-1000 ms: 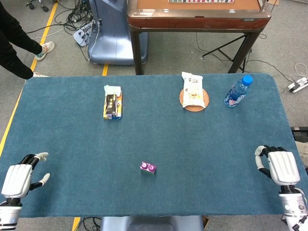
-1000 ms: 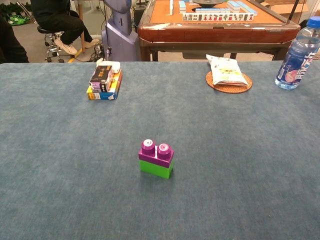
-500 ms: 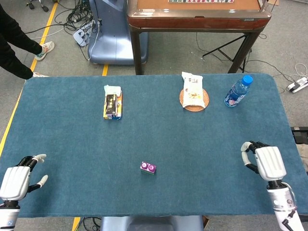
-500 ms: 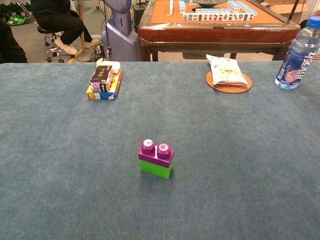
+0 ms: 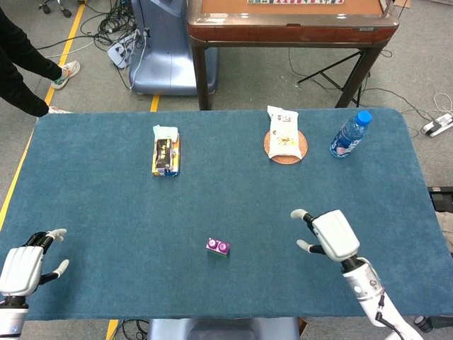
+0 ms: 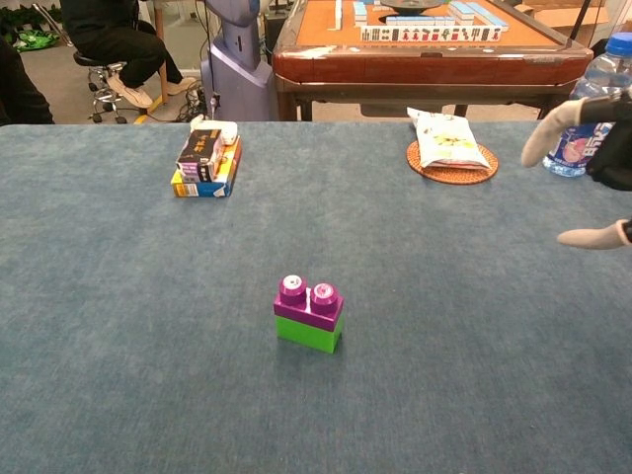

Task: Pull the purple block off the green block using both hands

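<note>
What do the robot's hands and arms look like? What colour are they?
Each robot hand has a smooth, boxy, silvery-white back, dark black finger parts and pale whitish fingertips. The right robot hand sits on a white, rounded wrist and forearm with a thin black cable running along it. The left robot hand looks the same, with a white wrist just showing at the picture's edge.

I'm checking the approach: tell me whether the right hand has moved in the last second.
Yes. The right hand has swung in from the table's right edge toward the purple block, and its fingertips now show in the chest view.
</note>
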### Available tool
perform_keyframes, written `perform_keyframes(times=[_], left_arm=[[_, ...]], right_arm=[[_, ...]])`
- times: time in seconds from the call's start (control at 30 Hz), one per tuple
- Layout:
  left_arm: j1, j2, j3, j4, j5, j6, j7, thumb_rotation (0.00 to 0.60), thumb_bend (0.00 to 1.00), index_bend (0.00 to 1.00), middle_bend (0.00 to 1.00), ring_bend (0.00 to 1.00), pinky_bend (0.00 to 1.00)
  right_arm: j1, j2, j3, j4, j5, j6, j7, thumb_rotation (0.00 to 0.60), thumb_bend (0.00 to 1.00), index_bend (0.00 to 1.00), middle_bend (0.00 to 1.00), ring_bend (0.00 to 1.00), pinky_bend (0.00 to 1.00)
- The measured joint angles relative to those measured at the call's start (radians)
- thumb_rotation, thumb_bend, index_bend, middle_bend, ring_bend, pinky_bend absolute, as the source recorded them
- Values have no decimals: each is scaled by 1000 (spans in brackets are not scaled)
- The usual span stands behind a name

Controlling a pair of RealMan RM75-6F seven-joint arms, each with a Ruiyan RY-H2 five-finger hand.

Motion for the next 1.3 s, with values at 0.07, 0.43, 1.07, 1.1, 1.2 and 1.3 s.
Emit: perform_keyframes(times=[0.07,0.43,1.07,1.1,1.2,1.3], left_arm=[[-1,-4,1,5,-1,-3,-3,600,253,320,365,288,593],[-3,-10,7,19,3,-14,-6,600,253,321,363,287,593],[6,-20,13,54,1,-15,-45,600,253,321,363,287,592],[7,-21,13,56,1,-15,-46,600,253,321,363,287,592],[7,-25,15,62,2,-16,-50,600,253,321,363,287,593],[8,-27,16,66,3,-16,-52,600,253,321,363,287,593]], right_arm=[[16,-23,1,-1,-1,-17,-10,600,0,357,1000,1000,1000],[106,-173,12,20,21,-114,-82,600,0,324,1000,1000,1000],[200,-377,32,49,113,-189,-233,600,0,324,1000,1000,1000],[204,-384,31,56,113,-189,-240,600,0,321,1000,1000,1000],[211,-406,31,82,113,-188,-256,600,0,292,1000,1000,1000],[220,-431,31,111,113,-186,-270,600,0,248,1000,1000,1000]])
